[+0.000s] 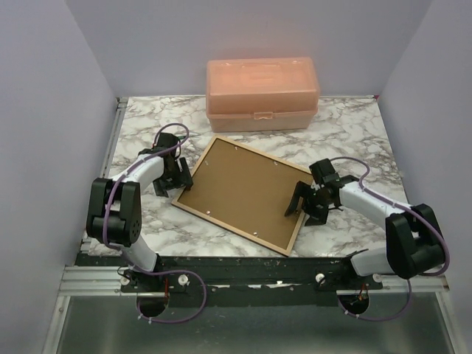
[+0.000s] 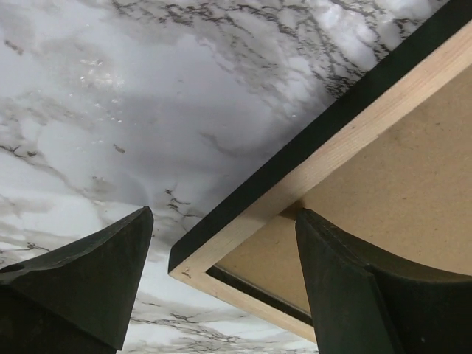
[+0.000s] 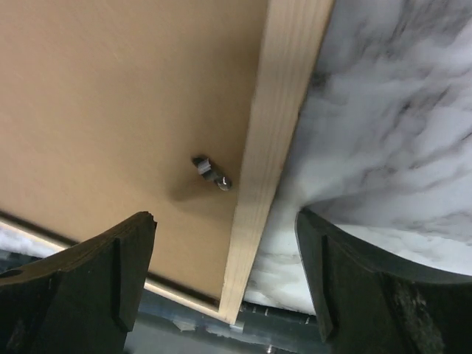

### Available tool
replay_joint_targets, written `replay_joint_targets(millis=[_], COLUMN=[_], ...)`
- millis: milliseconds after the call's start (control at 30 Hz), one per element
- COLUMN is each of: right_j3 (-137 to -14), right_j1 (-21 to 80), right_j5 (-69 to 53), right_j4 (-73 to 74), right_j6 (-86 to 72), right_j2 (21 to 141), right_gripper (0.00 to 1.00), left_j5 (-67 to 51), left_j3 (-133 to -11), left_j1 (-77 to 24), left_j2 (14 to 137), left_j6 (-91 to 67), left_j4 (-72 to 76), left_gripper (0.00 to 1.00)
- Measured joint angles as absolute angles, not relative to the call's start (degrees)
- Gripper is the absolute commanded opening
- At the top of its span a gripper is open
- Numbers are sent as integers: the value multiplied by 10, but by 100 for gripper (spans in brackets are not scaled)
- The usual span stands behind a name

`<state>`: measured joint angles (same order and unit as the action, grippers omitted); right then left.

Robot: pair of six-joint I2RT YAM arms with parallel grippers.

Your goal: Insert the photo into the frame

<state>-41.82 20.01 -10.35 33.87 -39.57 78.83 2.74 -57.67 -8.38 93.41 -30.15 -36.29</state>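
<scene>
The frame (image 1: 228,227) lies back-up in the middle of the table, its light wood rim around a brown fibreboard backing panel (image 1: 240,190). The photo is hidden or out of view. My left gripper (image 1: 179,175) is at the frame's left corner and is open. In the left wrist view that corner (image 2: 221,247) sits between the fingers, one over the panel and one over the marble. My right gripper (image 1: 301,200) is open over the frame's right rail (image 3: 276,147), which runs between its fingers untouched. A small metal turn clip (image 3: 212,173) sits on the panel beside the rail.
A peach plastic box (image 1: 262,94) with a latched lid stands at the back, just beyond the frame's far corner. The marble table (image 1: 147,125) is walled in purple on three sides. The arm bases and a metal rail line the near edge.
</scene>
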Motion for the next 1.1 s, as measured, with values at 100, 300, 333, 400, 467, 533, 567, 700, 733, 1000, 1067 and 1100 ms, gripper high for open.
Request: replay_joint_targets(millis=[100, 300, 333, 400, 467, 533, 567, 700, 733, 1000, 1067, 1100], right_j3=[-394, -403, -406, -417, -430, -444, -452, -485, -492, -513, -513, -512], right_j1=[199, 197, 197, 197, 197, 197, 196, 190, 189, 182, 181, 181], right_j5=[-157, -196, -198, -199, -196, -183, -170, -98, -79, -23, -27, -29], right_j4=[322, 308, 311, 321, 333, 347, 356, 392, 399, 417, 417, 416], right_j6=[-412, -419, -419, -416, -409, -398, -391, -359, -351, -295, -285, -282], right_j2=[795, 817, 821, 831, 842, 852, 857, 873, 877, 897, 897, 897], right_gripper=[85, 85, 85, 85, 85, 86, 86, 86, 86, 85, 85, 85], left_j5=[-6, -63, -68, -73, -78, -83, -86, -94, -95, -64, -50, -44], left_j3=[-595, -632, -632, -632, -624, -601, -587, -519, -497, -330, -300, -284], left_j1=[-81, -85, -85, -85, -88, -96, -101, -138, -153, -257, -272, -279], left_j2=[949, 978, 978, 978, 973, 955, 944, 894, 879, 697, 660, 633], left_j6=[-293, -277, -273, -266, -260, -258, -258, -267, -273, -370, -393, -408], left_j4=[-368, -374, -375, -375, -370, -355, -347, -319, -312, -273, -265, -266], left_gripper=[73, 71, 70, 69, 68, 64, 63, 63, 63, 63, 63, 63])
